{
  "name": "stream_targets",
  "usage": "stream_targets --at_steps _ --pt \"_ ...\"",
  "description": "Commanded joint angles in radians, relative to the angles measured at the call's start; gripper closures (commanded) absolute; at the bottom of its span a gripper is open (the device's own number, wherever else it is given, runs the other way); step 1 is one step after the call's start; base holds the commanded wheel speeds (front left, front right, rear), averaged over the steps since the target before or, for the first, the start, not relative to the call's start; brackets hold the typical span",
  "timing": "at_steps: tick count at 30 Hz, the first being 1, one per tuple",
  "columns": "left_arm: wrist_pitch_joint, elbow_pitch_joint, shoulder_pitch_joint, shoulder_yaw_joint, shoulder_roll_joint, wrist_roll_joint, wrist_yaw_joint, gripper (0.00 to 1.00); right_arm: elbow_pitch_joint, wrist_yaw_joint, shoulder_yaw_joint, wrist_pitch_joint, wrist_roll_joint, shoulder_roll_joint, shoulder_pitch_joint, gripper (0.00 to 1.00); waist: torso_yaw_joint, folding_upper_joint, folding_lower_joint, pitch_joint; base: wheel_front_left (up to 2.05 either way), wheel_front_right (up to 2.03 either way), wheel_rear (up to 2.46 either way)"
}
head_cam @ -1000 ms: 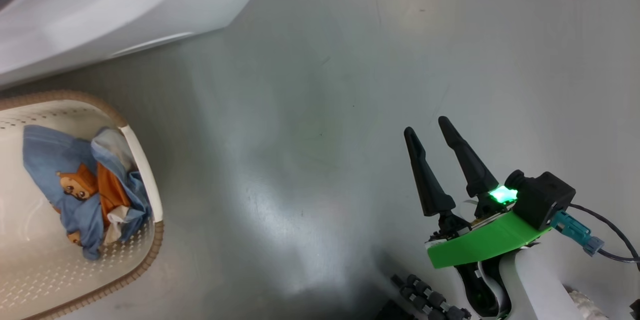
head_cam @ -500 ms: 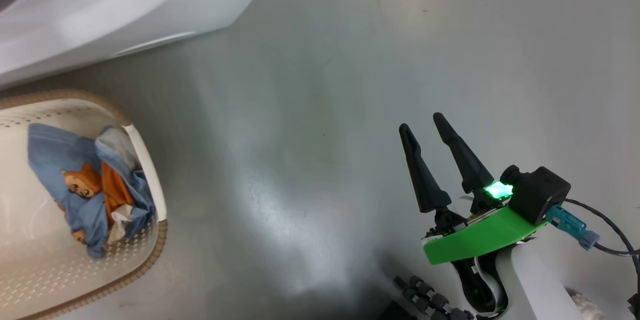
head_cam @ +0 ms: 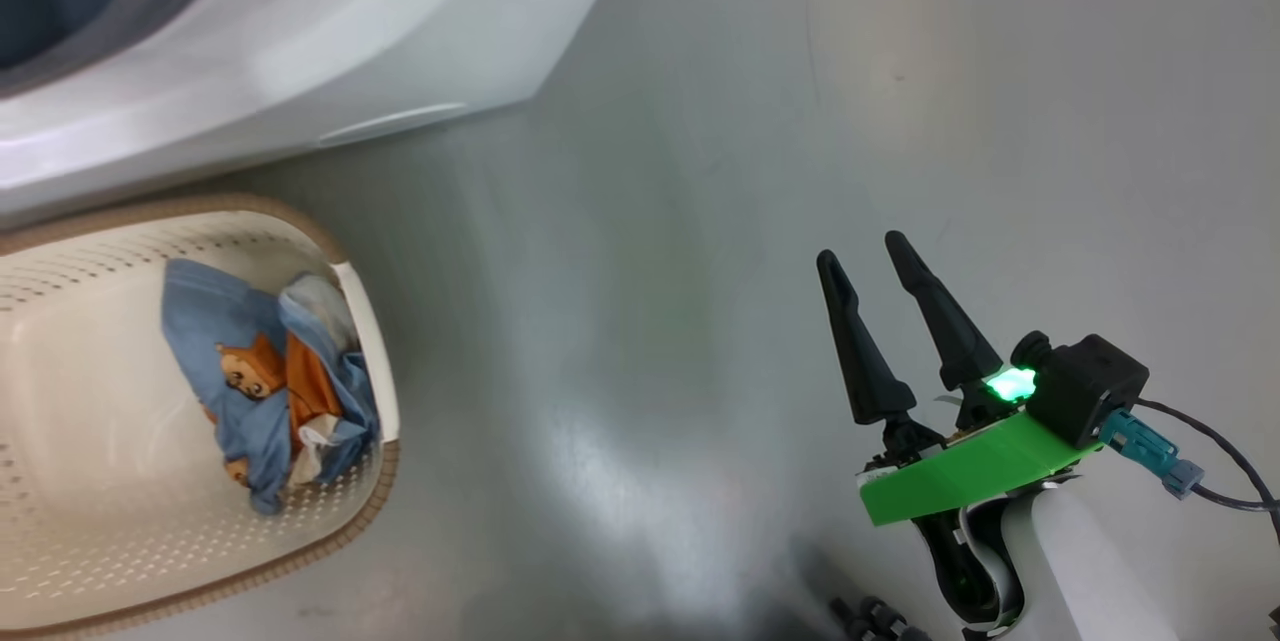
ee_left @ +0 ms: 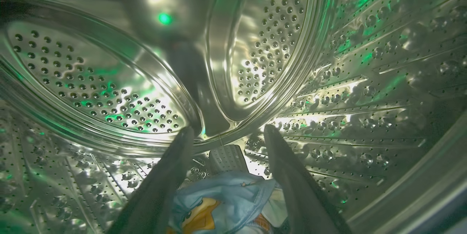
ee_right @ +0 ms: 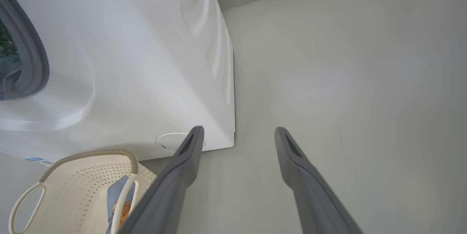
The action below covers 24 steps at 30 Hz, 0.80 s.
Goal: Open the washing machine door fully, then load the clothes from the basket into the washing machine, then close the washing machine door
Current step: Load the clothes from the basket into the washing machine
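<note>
**Loading stage: one garment in the drum, more clothes in the basket.**

The left gripper is inside the steel drum of the washing machine. Its jaws stand wide, and a light blue bear-print garment lies low between them; no grip on it is evident. The right gripper hangs over the bare floor, well apart from the load, with its jaws also wide and empty. The remaining clothes lie bunched against one end wall of the basket, which stands just beside the machine front. Expect thin, light, limp fabric that neither slips nor breaks but will drape and trail. Pinch a raised fold at the top of the bundle, not a flat layer. Lift high enough to clear the rim, because a hanging end may snag there.
</note>
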Motion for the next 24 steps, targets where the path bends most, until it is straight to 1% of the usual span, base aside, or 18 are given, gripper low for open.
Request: stream_targets --at_steps 1,9,16,20,24 --pt "-0.002 -0.016 0.023 0.012 0.040 -0.010 0.003 0.00 -0.013 0.002 0.015 -0.005 -0.015 -0.002 0.015 0.00 0.023 0.0000 0.0000 -0.029 0.00 0.00 0.00" --pt "-0.002 -0.039 0.083 0.001 0.012 -0.027 -0.001 0.00 0.006 0.002 0.011 -0.005 -0.021 -0.002 0.016 0.00 0.051 0.0000 0.0000 -0.089 0.00 0.00 0.00" --pt "-0.002 -0.116 0.209 0.011 0.000 -0.056 -0.002 0.00 0.014 0.002 0.005 -0.005 -0.026 -0.002 0.031 0.00 0.074 0.0000 0.0000 -0.151 0.00 0.00 0.00" --pt "-0.002 -0.172 0.294 0.015 0.000 -0.066 0.006 0.00 0.017 0.002 0.006 -0.005 -0.038 -0.002 0.037 0.00 0.081 0.0000 0.0000 -0.180 0.00 0.00 0.00" --pt "-0.002 -0.245 0.393 0.033 -0.006 -0.090 0.026 0.00 0.017 0.002 0.001 -0.005 -0.045 -0.002 0.046 0.00 0.088 0.0000 0.0000 -0.205 0.00 0.00 0.00"
